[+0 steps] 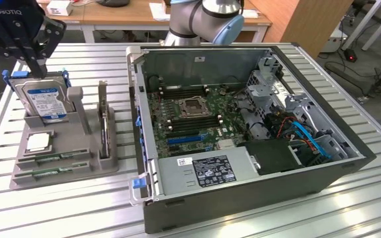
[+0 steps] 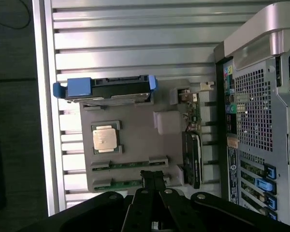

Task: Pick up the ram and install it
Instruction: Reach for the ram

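**Ram pick: approach stage, nothing in hand**

Ram sits in a slot of the grey holder, along the edge farthest from the hard drive. A second stick lies parallel just beside it. Processor chip rests between the sticks and the drive. Expansion card stands upright on the side toward the computer case. Holder and case stand apart on the slatted tabletop. Memory slots on the motherboard appear unfilled, so the install is not begun.

Gripper hangs above the holder, fingers pressed fully together and holding nothing. In the wrist view their tips overlap the second stick's end.

Judgement: the step in hand is the approach to the pick. A grasp calls for parted fingers, squared across the stick's thin edge.
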### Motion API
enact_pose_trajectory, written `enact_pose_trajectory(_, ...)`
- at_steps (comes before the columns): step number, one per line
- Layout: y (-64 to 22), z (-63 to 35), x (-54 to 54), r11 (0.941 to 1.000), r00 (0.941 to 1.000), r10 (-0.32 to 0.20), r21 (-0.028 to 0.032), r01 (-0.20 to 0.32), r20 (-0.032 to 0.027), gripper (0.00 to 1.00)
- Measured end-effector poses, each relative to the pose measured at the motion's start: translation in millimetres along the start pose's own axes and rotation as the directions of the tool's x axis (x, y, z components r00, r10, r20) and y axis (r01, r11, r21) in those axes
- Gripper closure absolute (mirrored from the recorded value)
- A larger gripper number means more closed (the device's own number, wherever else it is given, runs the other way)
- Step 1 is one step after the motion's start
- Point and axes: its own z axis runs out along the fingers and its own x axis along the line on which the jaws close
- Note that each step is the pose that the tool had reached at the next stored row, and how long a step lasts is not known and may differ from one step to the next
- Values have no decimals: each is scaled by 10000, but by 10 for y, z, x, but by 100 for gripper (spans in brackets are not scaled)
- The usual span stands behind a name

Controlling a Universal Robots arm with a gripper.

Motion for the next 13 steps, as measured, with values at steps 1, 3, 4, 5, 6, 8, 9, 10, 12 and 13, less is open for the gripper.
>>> enact_pose_trajectory(1,-13,0,4,10000,10000,0,0,0,1,91)
enact_pose_trajectory(3,-37,-2,13,10000,10000,0,-1,0,0,91)
enact_pose_trajectory(4,-47,-2,18,10000,10000,0,-2,0,1,91)
enact_pose_trajectory(5,-56,-3,21,10000,10000,0,-2,0,0,91)
enact_pose_trajectory(6,-63,-3,24,10000,10000,0,-1,0,0,91)
enact_pose_trajectory(8,-73,-4,28,10000,10000,1,-1,-1,0,91)
enact_pose_trajectory(9,-73,-4,28,10000,10000,1,-2,-1,0,91)
enact_pose_trajectory(10,-73,-4,28,10000,10000,1,-2,-1,1,91)
enact_pose_trajectory(12,-73,-4,27,10000,10000,0,-2,0,0,91)
enact_pose_trajectory(13,-74,-3,27,10000,10000,0,-1,0,1,91)
